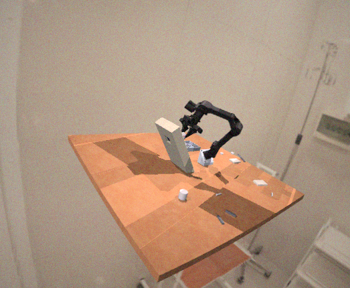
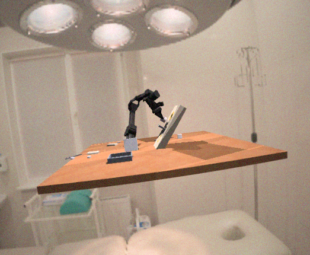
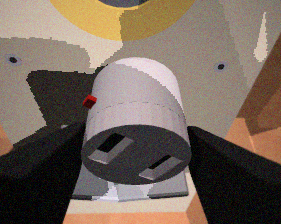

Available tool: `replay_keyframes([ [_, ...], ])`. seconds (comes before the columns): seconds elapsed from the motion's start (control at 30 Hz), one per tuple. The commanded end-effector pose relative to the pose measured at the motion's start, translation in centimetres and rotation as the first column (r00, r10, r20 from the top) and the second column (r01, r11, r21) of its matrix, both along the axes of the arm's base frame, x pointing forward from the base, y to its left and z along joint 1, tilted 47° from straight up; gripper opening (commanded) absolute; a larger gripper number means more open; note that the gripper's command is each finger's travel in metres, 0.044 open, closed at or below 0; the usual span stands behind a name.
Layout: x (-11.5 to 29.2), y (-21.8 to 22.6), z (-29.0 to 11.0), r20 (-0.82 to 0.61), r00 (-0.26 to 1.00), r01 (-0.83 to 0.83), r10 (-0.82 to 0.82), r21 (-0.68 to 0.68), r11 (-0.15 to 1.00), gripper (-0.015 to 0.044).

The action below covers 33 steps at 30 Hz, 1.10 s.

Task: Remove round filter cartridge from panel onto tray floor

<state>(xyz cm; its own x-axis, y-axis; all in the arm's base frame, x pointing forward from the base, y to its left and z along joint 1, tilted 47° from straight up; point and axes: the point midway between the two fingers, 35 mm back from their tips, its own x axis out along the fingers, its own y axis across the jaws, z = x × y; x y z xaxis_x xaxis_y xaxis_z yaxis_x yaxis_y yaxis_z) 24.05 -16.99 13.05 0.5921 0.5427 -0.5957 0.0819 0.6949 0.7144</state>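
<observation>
The filter cartridge (image 3: 136, 110) (image 2: 164, 119) is a pale cylinder with a dark face, two slots and a small red tab on its side. It is out of the panel's opening. My gripper (image 3: 136, 133) (image 2: 163, 119) is shut on it, with one black finger on each side. They are close in front of the leaning service panel (image 1: 177, 149) (image 2: 172, 130) (image 3: 201, 50), below its yellow ring (image 3: 83, 17). A grey bracket (image 3: 86, 189) (image 2: 161, 126) shows behind and below the cartridge. The blue-grey tray (image 2: 120, 160) (image 1: 195, 148) stands on the table, away from the gripper.
The arm's white base block (image 2: 130, 144) (image 1: 203, 160) stands between tray and panel in the exterior view. A white cylinder (image 1: 183, 195) (image 2: 179, 136) stands on the wooden table (image 1: 117, 201) (image 2: 83, 172). Flat white pieces (image 1: 259, 183) and small dark bars (image 1: 231, 213) lie about.
</observation>
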Motion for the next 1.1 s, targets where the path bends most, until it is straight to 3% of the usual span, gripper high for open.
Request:
replay_keyframes([
  [0.0,-1.3,-1.6,1.5,0.0,1.0,0.015,-0.015,-0.006,1.0,0.0],
  [0.3,-3.4,-3.4,3.7,-0.002,0.999,0.034,-0.034,-0.001,0.999,0.0],
  [0.93,-3.1,-8.9,-3.2,0.009,1.0,-0.019,0.019,-0.008,1.0,0.0],
  [1.07,-3.4,-8.5,-2.9,-0.019,1.0,0.001,-0.001,0.006,1.0,0.0],
])
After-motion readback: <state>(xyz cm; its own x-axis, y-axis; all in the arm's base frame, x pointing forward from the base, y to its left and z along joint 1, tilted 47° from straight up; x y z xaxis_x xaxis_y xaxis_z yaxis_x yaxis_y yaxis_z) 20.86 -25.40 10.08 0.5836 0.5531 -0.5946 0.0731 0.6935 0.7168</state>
